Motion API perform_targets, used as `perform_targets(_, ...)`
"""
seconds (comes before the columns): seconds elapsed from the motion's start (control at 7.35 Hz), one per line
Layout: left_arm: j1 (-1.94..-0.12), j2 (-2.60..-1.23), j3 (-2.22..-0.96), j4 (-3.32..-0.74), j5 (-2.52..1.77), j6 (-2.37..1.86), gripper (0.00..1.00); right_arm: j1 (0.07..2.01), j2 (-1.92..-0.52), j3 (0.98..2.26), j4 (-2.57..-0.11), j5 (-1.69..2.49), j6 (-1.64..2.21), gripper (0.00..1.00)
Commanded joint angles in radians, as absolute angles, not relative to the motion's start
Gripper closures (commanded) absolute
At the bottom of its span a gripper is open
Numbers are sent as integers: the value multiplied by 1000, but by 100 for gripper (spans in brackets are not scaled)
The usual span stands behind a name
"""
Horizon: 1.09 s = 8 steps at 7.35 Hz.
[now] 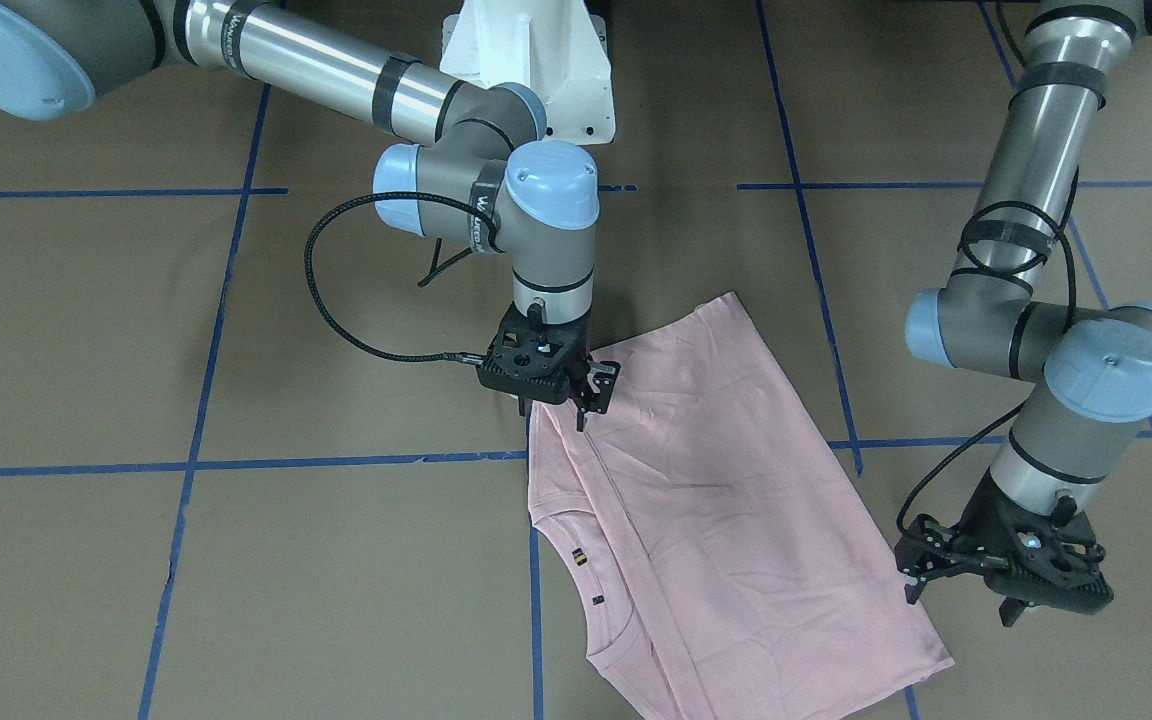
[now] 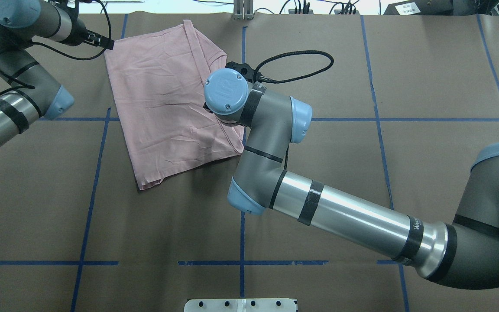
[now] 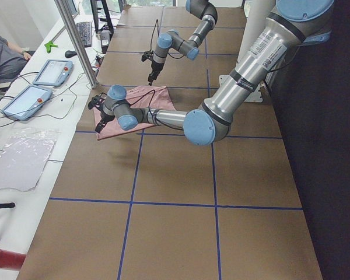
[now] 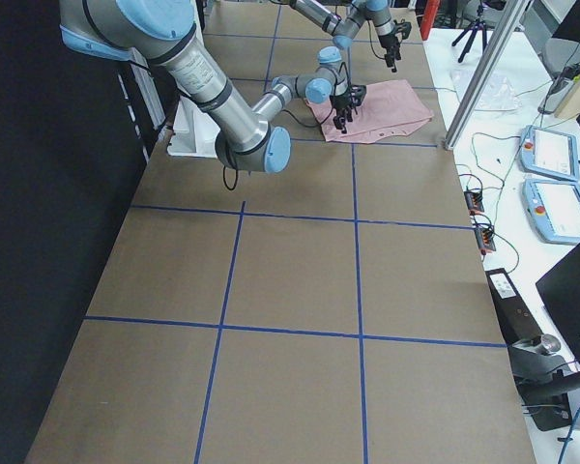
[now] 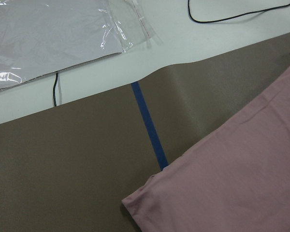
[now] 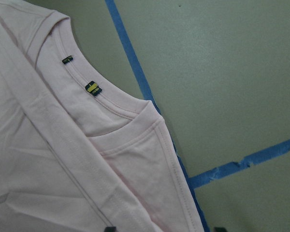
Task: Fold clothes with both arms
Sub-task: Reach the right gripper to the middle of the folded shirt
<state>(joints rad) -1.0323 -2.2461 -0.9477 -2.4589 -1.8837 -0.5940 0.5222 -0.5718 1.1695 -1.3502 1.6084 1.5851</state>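
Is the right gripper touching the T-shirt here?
Cannot tell. In the front-facing view the right gripper hangs open over the edge of the T-shirt, but no view shows contact or a gap plainly.

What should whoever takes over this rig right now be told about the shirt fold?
Right gripper: open, low at the shirt's long edge on the robot's right; no cloth visibly pinched.
Left gripper: open, empty, just off the shirt's corner at the operators' end.
Shirt: flat on the table, plain side up, collar toward the robot's right, hem folded up to the collar.
Done: the crosswise fold, it seems.
Left: probably the lengthwise fold, side to side.
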Motion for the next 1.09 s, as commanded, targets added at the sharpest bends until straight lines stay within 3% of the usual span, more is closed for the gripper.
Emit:
perform_targets(0.0, -1032, -2244, -951, -2460, -1884, -595, 0, 497, -580, 1161, -1348, 1595, 1594, 31)
perform_targets(0.82, -1029, -2243, -959, -2459, -1884, -597, 0, 469, -591, 1161, -1350, 1595, 1611, 36)
perform_targets(0.95, -1029, -2241, -959, -2460, -1884, -597, 0, 468, -592, 1161, -1351, 1595, 1611, 41)
